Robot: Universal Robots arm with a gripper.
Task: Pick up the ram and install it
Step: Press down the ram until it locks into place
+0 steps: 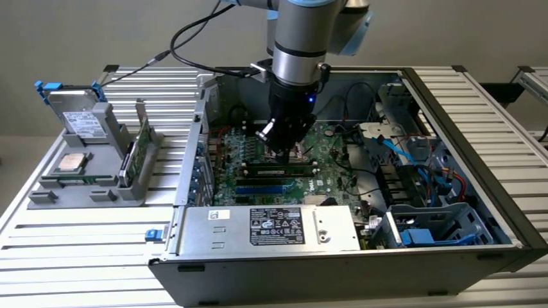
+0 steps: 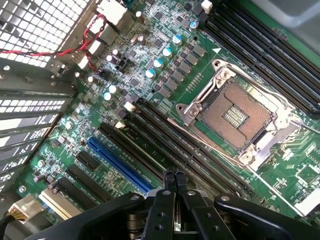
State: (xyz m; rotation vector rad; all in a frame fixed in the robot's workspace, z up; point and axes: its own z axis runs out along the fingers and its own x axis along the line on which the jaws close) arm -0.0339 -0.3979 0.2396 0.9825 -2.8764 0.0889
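Note:
The ram, a long narrow stick with a small pale label, lies along the dark memory slots on the motherboard inside the open computer case. My gripper hangs straight down just above it, beside the open processor socket. In the wrist view the two black fingertips are pressed together with nothing visible between them, close over the slots. The stretch of slot right under them is hidden, and I cannot make out the ram in the wrist view.
A grey rack at the exterior view's left holds a hard drive, a square silver processor chip and an upright green card. Inside the case are the power supply, a blue expansion slot and cables.

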